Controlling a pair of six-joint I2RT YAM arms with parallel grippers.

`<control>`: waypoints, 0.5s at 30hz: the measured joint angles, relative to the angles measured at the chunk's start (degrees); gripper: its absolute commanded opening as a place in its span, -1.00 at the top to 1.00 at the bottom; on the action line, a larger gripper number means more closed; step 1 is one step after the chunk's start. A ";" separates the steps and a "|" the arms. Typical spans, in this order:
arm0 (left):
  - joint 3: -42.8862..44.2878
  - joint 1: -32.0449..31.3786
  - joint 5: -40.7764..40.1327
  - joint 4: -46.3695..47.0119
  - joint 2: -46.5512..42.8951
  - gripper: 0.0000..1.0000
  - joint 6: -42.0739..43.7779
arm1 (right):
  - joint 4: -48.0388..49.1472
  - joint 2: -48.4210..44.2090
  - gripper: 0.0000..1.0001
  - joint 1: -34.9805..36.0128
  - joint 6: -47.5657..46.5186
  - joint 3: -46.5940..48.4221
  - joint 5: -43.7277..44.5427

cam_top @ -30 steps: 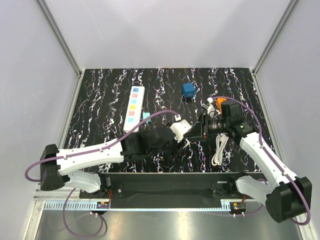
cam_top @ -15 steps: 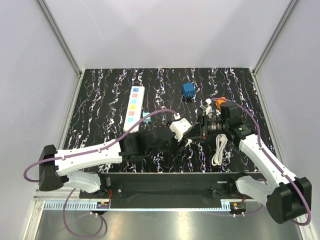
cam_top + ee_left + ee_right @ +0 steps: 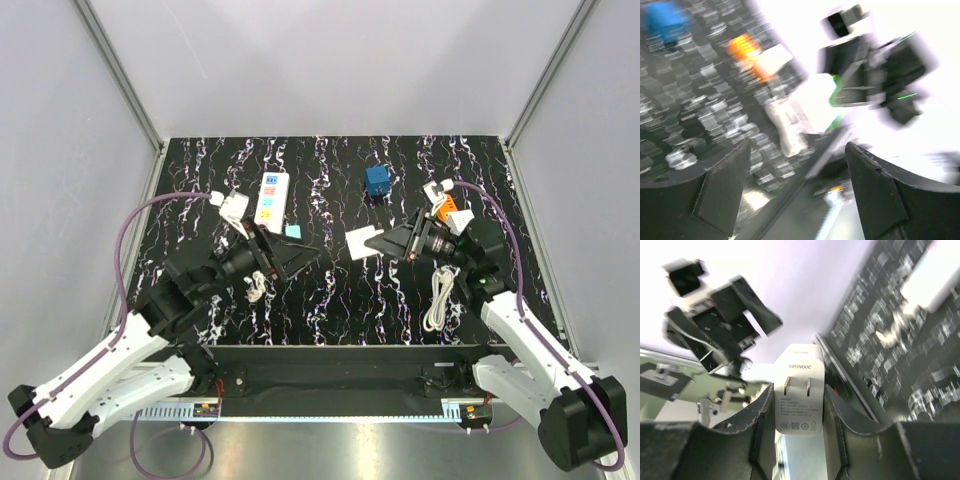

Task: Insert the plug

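Holding: my right gripper (image 3: pixel 378 240) is clamped on the white charger (image 3: pixel 360 243), one finger on each flank; in the right wrist view the fingers (image 3: pixel 761 412) press its sides, and its two flat prongs face the camera under the print SUPERVOOC
Charger position: over the middle of the black marbled table (image 3: pixel 330 300), to the right of the power strip (image 3: pixel 268 203) and well apart from it; it sits between my two grippers
Left gripper: my left gripper (image 3: pixel 300 257) stands wide open with nothing between its fingers; it points rightward toward the charger, its fingers just right of the power strip's near end
Left wrist view: heavily blurred; both dark fingers show at the bottom with a broad gap between them; beyond them I make out only smears of blue, orange and white, and the dark shape of the other arm
Power strip: white and long, lying lengthwise on the left half of the table; a row of coloured labels runs along its face
Other things: a blue block (image 3: pixel 377 181) near the far edge; an orange piece (image 3: pixel 452 213) beside my right wrist; a coiled white cable (image 3: pixel 438 297) by my right forearm; a second white cable (image 3: pixel 256 288) near my left wrist; a small teal piece (image 3: pixel 293 231) just right of the strip
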 measured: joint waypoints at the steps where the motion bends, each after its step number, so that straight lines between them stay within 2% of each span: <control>1: -0.46 1.03 2.56 2.82 -0.33 -0.54 -2.34 | 4.55 0.22 1.00 0.02 1.90 -0.76 0.48; 4: -0.94 1.79 9.66 11.02 2.47 -0.50 -7.78 | 16.59 1.44 1.00 0.07 6.73 -2.12 2.71; 8: -0.92 1.84 16.87 19.02 9.79 -0.50 -11.50 | 27.41 4.17 1.00 0.20 10.78 -2.10 3.74; 15: 2.40 1.84 22.49 21.90 18.29 -0.51 -11.39 | 35.82 6.97 1.00 0.74 15.93 -1.99 3.82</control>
